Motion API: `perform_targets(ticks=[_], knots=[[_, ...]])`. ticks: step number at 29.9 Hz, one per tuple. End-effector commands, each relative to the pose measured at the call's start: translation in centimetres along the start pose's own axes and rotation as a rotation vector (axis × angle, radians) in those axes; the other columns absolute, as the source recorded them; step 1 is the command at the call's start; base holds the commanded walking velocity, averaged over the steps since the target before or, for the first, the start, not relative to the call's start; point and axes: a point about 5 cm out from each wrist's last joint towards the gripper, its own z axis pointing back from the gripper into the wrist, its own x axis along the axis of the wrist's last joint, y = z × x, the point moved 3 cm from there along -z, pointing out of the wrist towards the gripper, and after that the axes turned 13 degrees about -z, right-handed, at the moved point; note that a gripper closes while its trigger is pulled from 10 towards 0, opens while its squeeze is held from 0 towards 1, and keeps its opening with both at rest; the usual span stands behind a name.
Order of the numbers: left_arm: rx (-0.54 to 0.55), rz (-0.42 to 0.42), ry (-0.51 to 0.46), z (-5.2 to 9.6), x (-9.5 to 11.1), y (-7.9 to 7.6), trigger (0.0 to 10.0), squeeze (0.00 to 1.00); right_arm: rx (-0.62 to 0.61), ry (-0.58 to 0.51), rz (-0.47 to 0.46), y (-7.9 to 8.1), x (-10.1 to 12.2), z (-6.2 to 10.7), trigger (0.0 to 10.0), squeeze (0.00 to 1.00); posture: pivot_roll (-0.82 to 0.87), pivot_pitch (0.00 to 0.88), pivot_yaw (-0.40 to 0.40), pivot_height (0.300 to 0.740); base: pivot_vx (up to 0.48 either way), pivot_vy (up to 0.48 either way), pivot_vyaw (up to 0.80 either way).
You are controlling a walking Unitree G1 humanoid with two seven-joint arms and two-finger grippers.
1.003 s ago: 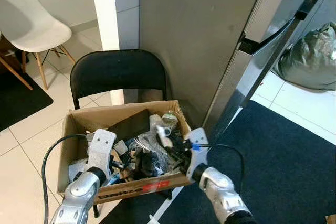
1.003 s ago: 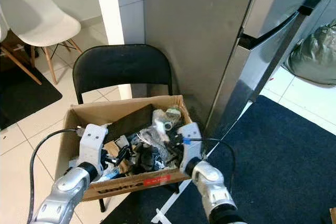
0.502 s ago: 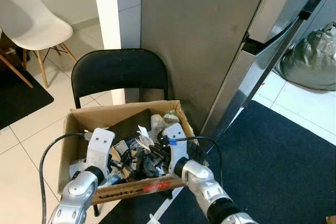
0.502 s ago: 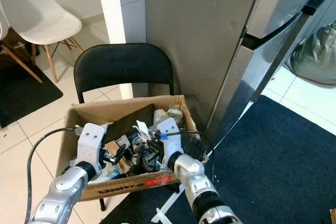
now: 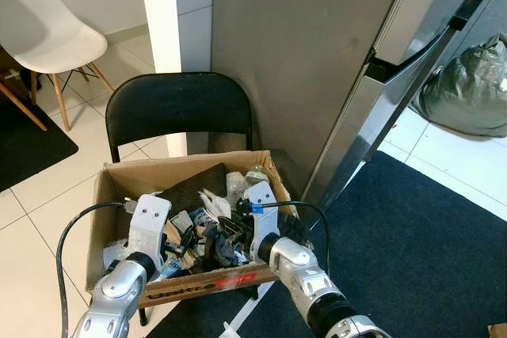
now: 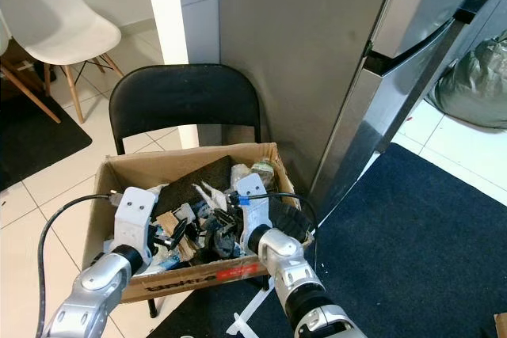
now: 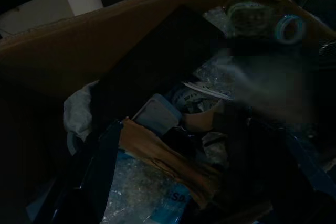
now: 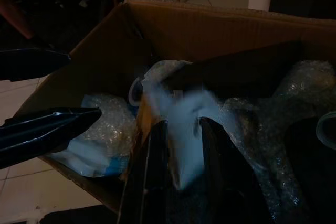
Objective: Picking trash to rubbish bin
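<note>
A cardboard box (image 5: 170, 170) full of trash sits on a black folding chair (image 5: 178, 108). Both grippers reach into it. My right gripper (image 5: 226, 231) is over the middle of the box, shut on a crumpled white wrapper (image 5: 212, 202). In the right wrist view the wrapper (image 8: 163, 77) lies between the two black fingers (image 8: 157, 171). My left gripper (image 5: 184, 241) is low in the box's left half, open, with nothing between its fingers (image 8: 47, 127). Bubble wrap (image 7: 136, 192), brown card and a tape roll (image 7: 291, 27) lie under it.
A steel fridge (image 5: 317, 61) stands right behind the box and chair. A white chair (image 5: 40, 29) is at the far left and a grey-green bag (image 5: 467, 89) at the far right. A dark rug (image 5: 412, 243) covers the floor to the right.
My right gripper has moved left from the box's right edge to over its middle, carrying the white wrapper. The left gripper has stayed in place.
</note>
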Motion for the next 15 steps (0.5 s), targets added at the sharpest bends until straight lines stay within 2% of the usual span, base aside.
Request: perform_targets(ticks=[1, 3, 4, 8, 11, 13, 14, 15], knots=[[-0.012, 0.008, 0.01, 0.1, -0.1, -0.6, 10.0, 0.0, 0.026, -0.025, -0.047, 1.3, 0.1, -0.7, 10.0, 1.0, 0.11, 0.118, -0.082, 0.74, 0.0, 0.0, 0.0], [-0.011, 0.008, 0.011, 0.1, -0.2, -0.6, 10.0, 0.0, 0.025, -0.044, -0.066, 1.4, 0.4, -0.9, 10.0, 1.0, 0.11, 0.119, -0.082, 0.74, 0.0, 0.0, 0.0], [-0.011, 0.009, 0.012, 0.1, -0.2, -0.6, 10.0, 0.0, 0.025, -0.064, -0.089, 1.4, 0.7, -1.0, 10.0, 0.0, 0.11, 0.119, -0.082, 0.74, 0.0, 0.0, 0.0], [0.011, 0.014, 0.003, 0.1, 0.0, -0.4, 10.0, 0.0, -0.013, -0.151, -0.17, 0.5, 2.3, -0.7, 10.0, 0.0, 0.12, 0.117, -0.085, 0.74, 0.0, 0.0, 0.0], [0.029, 0.015, -0.005, 0.0, 0.2, -0.2, 10.0, 0.0, -0.045, -0.182, -0.182, -0.2, 2.8, -0.4, 10.0, 0.0, 0.12, 0.117, -0.085, 0.74, 0.0, 0.0, 0.0], [0.158, 0.062, -0.023, 0.0, 0.5, 1.7, 10.0, 0.0, -0.188, -0.256, -0.195, -3.5, 3.5, 1.6, 10.0, 0.0, 0.11, 0.115, -0.083, 0.74, 0.0, 0.0, 0.0], [0.158, 0.062, -0.023, 0.0, 0.5, 1.7, 10.0, 0.0, -0.188, -0.256, -0.195, -3.5, 3.5, 1.6, 10.0, 0.0, 0.11, 0.115, -0.083, 0.74, 0.0, 0.0, 0.0], [0.229, 0.099, -0.032, 0.1, 0.6, 2.7, 10.0, 0.0, -0.266, -0.296, -0.185, -5.3, 3.8, 3.1, 10.0, 0.0, 0.1, 0.112, -0.078, 0.74, 0.0, 0.0, 0.0]])
